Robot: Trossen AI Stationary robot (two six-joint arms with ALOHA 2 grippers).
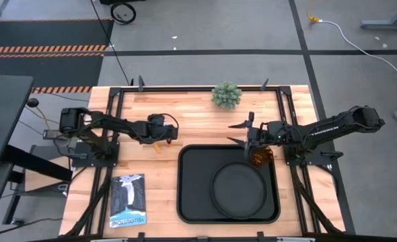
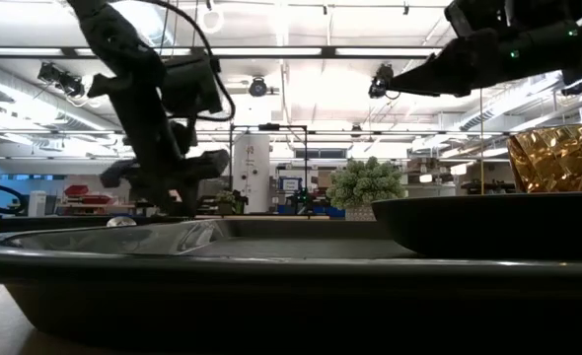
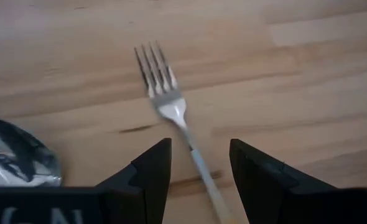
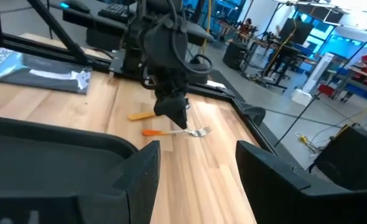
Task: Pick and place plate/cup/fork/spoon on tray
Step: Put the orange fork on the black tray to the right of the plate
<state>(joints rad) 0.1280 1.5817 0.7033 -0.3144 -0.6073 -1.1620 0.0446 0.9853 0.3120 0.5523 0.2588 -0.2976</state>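
The fork (image 3: 162, 93) lies flat on the wooden table left of the tray (image 1: 192, 195), its tines pointing away from my left gripper (image 3: 199, 162). That gripper is open and tipped down over the fork, one finger on each side of its thin neck. The spoon's bowl (image 3: 15, 155) lies beside it, and its orange handle (image 4: 140, 116) shows in the right wrist view. The round plate (image 1: 239, 188) rests in the tray's right half. The amber cup (image 1: 260, 158) stands at the tray's far right corner. My right gripper (image 1: 242, 132) hovers open above the tray's far edge.
A small potted plant (image 1: 226, 95) stands at the table's far edge. A booklet (image 1: 128, 199) lies near the front left, beside the tray. Bare wood lies between the fork and the tray's left rim (image 4: 65, 140).
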